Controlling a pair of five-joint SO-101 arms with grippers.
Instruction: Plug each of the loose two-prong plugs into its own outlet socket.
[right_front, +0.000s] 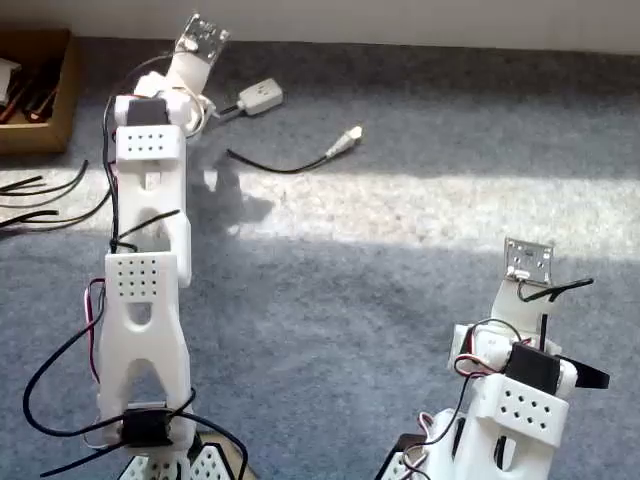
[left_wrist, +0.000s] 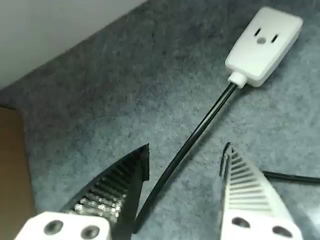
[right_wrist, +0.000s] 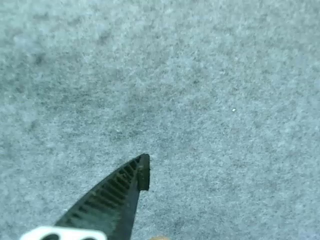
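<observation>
Grey felt covers the table (right_front: 400, 330). At its far left the left gripper (left_wrist: 186, 150) hangs low over the cloth with its jaws apart and nothing held. One dark finger and one pale finger stand on either side of a black cord (left_wrist: 200, 125), and neither touches it. That cord runs straight ahead, out from between the fingers, to the white outlet socket (left_wrist: 264, 45). The socket lies flat with its slotted face up, just beyond the fingertips, and its long axis continues the line of the cord.

Seen from above, the socket sits just right of the left arm's far end. Further right, apart from the socket, lies the loose plug (right_front: 346, 140). Its white head is tilted up and to the right, so it points away from the socket. Its thin black lead (right_front: 280, 167) curls back toward the left arm.

I judge that the coming move depends on this: the plug faces the wrong way and must be turned round before it can meet the slots. The left arm is much the nearer to both pieces.

At the near right the right gripper (right_wrist: 142, 172) hangs over bare felt, well apart from plug and socket. Nothing presses against its dark finger, so I take it as open and empty.
</observation>
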